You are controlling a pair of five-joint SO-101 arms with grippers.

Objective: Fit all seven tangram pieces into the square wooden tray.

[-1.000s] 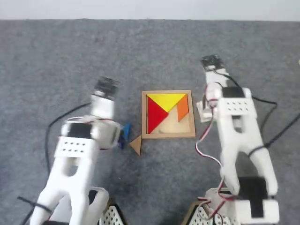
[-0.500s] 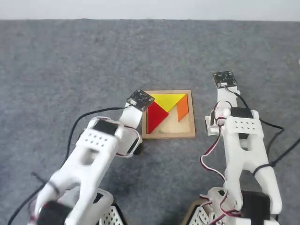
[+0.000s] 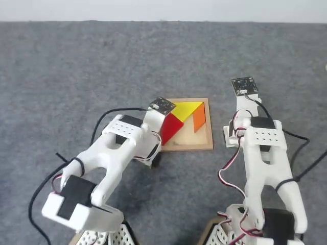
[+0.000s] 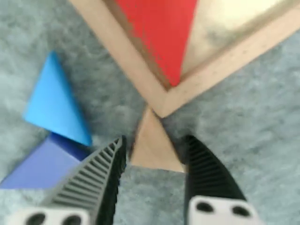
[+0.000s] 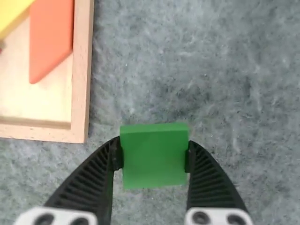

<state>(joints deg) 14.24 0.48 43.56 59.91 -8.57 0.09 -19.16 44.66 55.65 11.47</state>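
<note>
Over on the left side, the left arm (image 3: 120,148) is leaning in at the near left corner of the square wooden tray (image 3: 208,145). The left gripper (image 4: 152,145) is sitting low on the grey mat (image 3: 76,76) with its jaws spread, bracketing a tan triangle (image 4: 154,150) without clearly pinching it. The triangle's tip is pointing at the tray's outer corner, just short of it. Close beside it a light blue triangle (image 4: 54,105) is lying on the mat, touching a darker blue piece (image 4: 40,164).

Inside the tray, the red triangle (image 3: 171,127) is filling the left part, the yellow triangle (image 3: 186,108) is running along the far edge, and the orange parallelogram (image 3: 199,118) is sitting to their right. Bare wood is showing along the near side.

Moving right, the right gripper (image 5: 152,150) is clamping a green square (image 5: 153,154) between its jaws, over the mat just outside the tray's right wall.
</note>
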